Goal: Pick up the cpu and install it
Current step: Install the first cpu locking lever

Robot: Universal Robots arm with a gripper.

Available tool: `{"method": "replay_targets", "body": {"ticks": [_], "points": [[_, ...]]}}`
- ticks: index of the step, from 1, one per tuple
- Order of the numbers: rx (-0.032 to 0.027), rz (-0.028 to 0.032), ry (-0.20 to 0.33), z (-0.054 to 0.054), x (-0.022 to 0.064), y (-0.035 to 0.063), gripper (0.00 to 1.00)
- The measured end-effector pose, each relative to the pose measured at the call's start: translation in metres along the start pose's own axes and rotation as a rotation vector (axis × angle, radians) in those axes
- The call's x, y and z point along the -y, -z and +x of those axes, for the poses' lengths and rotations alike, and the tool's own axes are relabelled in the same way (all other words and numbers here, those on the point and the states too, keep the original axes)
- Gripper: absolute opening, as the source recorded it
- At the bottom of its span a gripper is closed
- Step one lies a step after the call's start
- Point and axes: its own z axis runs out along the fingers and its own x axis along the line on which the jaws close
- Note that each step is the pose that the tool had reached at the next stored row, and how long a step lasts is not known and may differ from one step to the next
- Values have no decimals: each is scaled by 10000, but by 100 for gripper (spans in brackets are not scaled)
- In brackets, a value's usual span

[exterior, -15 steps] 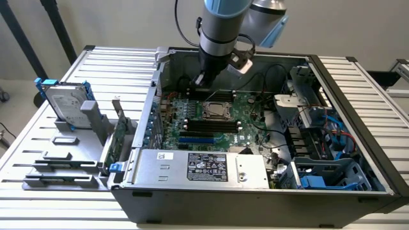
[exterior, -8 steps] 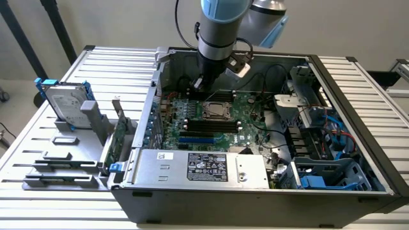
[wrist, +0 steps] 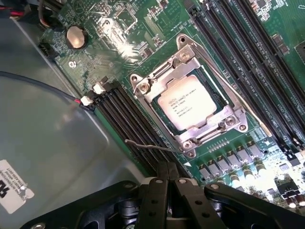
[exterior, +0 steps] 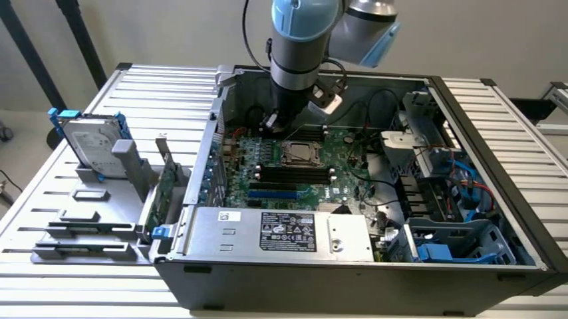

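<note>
Hand (wrist: 167, 167), shut and empty, hovers by the thin socket lever (wrist: 152, 147), cpu (wrist: 183, 106) already seated; a square, gentle push looks wisest.

Exterior high, oblique; wrist close above shared motherboard (wrist: 164, 21).

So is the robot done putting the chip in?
Nearly, it seems. Done: the cpu sits flat inside the metal frame on the green board. In hand: nothing; the hand is shut and empty, above the board beside the frame. Left: maybe locking; the thin lever sticks out, but I can't tell if it's latched.
</note>
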Motion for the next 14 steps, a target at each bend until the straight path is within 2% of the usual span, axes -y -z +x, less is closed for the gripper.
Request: {"method": "replay_targets", "body": {"ticks": [4,9,14], "points": [[-23,-37,-43,-13,0,-27,11],[-30,-77,-81,-39,0,-81,11],[-29,-144,-177,-52,-4,-120,11]]}}
